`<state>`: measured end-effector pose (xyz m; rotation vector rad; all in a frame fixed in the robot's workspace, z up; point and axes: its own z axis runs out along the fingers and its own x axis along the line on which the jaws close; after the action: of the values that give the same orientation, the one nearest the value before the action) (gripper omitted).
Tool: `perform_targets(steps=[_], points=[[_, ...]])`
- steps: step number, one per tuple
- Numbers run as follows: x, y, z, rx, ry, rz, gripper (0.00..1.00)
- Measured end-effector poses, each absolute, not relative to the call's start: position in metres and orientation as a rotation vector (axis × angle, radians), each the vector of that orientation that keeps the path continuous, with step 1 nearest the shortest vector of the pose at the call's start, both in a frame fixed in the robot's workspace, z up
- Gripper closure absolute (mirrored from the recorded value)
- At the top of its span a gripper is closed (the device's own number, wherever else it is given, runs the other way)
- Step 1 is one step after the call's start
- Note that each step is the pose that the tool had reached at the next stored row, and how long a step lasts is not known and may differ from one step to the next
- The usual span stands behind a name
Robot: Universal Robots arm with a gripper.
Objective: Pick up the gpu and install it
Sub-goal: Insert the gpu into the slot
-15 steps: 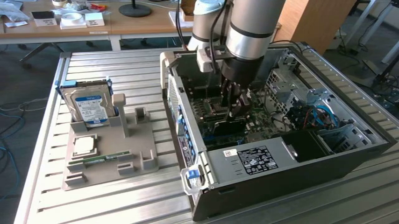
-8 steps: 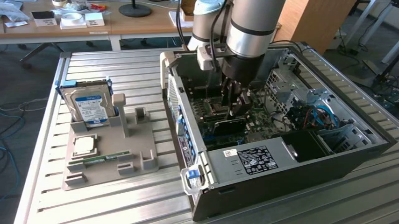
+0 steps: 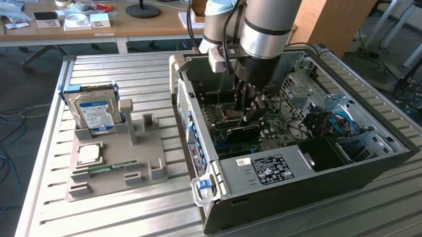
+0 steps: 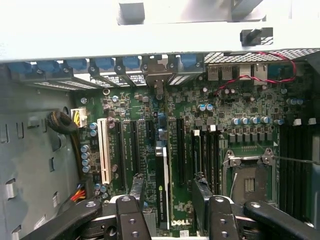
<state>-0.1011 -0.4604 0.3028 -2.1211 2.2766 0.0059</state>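
The gpu (image 4: 161, 192), a thin dark card seen edge-on with a pale strip along it, stands upright in a slot of the green motherboard (image 4: 225, 115). My gripper (image 4: 168, 192) straddles it, open, with the black fingers (image 4: 136, 187) apart from the card on both sides. In the exterior view the gripper (image 3: 250, 114) reaches down inside the open computer case (image 3: 290, 170), just above a dark card (image 3: 242, 129) on the board. I hold nothing.
On the exterior view's left, a grey fixture (image 3: 142, 150) carries a blue-labelled hard drive (image 3: 94, 112), a CPU (image 3: 89, 153) and a green RAM stick (image 3: 105, 169). Inside the case lie the CPU socket (image 4: 249, 182), red cables (image 4: 250, 77) and the drive cage (image 3: 310, 81).
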Motion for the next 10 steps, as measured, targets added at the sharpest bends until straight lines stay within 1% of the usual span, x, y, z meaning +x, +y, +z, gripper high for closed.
perform_targets(steps=[10], points=[[-0.1011,-0.4604,0.3037,-2.122,2.276,0.006,0.48]])
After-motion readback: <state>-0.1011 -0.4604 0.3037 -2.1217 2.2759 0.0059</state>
